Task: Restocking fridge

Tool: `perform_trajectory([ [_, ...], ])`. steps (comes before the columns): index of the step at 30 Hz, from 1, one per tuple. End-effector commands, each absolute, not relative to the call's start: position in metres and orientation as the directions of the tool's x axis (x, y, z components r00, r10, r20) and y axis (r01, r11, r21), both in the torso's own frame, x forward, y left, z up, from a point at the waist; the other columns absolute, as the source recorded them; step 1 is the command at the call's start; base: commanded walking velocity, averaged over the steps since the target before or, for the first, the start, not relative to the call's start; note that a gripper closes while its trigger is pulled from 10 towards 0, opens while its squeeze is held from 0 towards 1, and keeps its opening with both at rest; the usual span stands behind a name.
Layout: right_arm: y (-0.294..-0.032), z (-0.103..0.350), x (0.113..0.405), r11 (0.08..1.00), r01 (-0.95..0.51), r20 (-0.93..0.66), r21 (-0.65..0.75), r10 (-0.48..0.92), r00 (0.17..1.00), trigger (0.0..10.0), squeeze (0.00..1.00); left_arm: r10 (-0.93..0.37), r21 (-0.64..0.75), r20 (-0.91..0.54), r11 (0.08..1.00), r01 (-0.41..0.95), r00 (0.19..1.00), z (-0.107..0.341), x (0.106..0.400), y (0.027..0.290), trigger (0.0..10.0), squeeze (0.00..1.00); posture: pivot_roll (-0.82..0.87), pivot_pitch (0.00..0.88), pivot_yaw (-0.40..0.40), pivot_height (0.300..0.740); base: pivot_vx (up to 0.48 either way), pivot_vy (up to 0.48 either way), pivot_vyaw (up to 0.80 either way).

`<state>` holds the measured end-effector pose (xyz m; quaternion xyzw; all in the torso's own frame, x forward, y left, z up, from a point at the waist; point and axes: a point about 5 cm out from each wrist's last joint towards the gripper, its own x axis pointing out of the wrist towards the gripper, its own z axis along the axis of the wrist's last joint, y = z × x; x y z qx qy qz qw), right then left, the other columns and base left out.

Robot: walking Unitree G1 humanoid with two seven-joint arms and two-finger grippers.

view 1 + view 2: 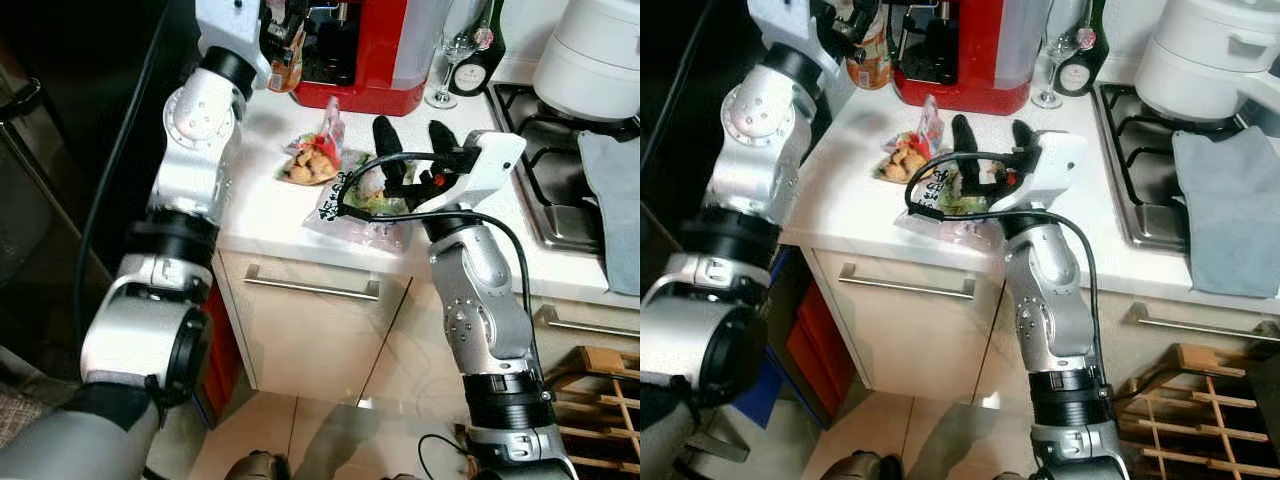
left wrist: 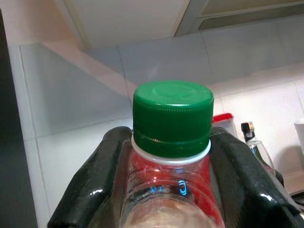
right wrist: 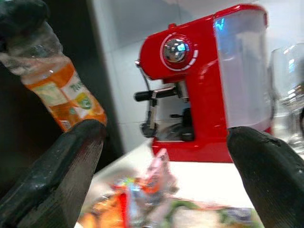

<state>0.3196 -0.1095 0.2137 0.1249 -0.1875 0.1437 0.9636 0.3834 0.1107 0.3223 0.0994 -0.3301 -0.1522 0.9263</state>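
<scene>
My left gripper (image 2: 171,156) is clamped around the neck of a bottle (image 2: 172,142) with a green cap, held up off the worktop (image 1: 270,215) near its back left corner, beside the red coffee machine (image 3: 209,80). My right gripper (image 1: 415,135) hovers with its fingers spread apart over the clear food bags (image 1: 365,200) lying near the worktop's front edge. A snack packet (image 1: 312,160) lies to the left of them and slightly behind. A wine glass (image 1: 452,60) stands at the back edge, a hob (image 1: 560,170) at the right end.
</scene>
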Motion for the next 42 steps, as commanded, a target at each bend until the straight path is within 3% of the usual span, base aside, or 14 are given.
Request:
perform_trajectory([
  [1, -0.119, 0.214, 0.323, 0.972, -0.222, 0.403, 0.081, 0.172, 0.899, 10.0, 0.00, -0.330, 0.275, 0.612, 0.941, 0.198, 0.719, 0.329, 0.378, 0.109, 10.0, 0.00, -0.04, 0.000, 0.033, 0.740, 0.000, 0.000, 0.00],
  [8, -0.134, 0.210, 0.329, 0.997, -0.013, 0.417, -0.081, 0.046, 0.908, 10.0, 0.00, -0.308, 0.286, 0.631, 0.945, 0.155, 0.712, 0.328, 0.370, 0.107, 10.0, 0.00, -0.01, 0.000, 0.011, 0.740, -0.174, 0.000, 0.00],
  [33, -0.136, 0.198, 0.329, 0.994, 0.061, 0.417, -0.088, -0.018, 0.909, 10.0, 0.00, -0.350, 0.311, 0.637, 0.932, 0.186, 0.687, 0.329, 0.361, 0.099, 10.0, 0.00, -0.02, 0.000, 0.008, 0.740, -0.328, 0.000, 0.00],
  [42, -0.141, 0.178, 0.326, 0.993, 0.066, 0.354, -0.095, -0.028, 0.935, 10.0, 0.00, -0.355, 0.288, 0.525, 0.929, 0.231, 0.774, 0.286, 0.362, 0.103, 10.0, 0.00, -0.02, 0.000, 0.011, 0.740, -0.316, 0.000, 0.00],
])
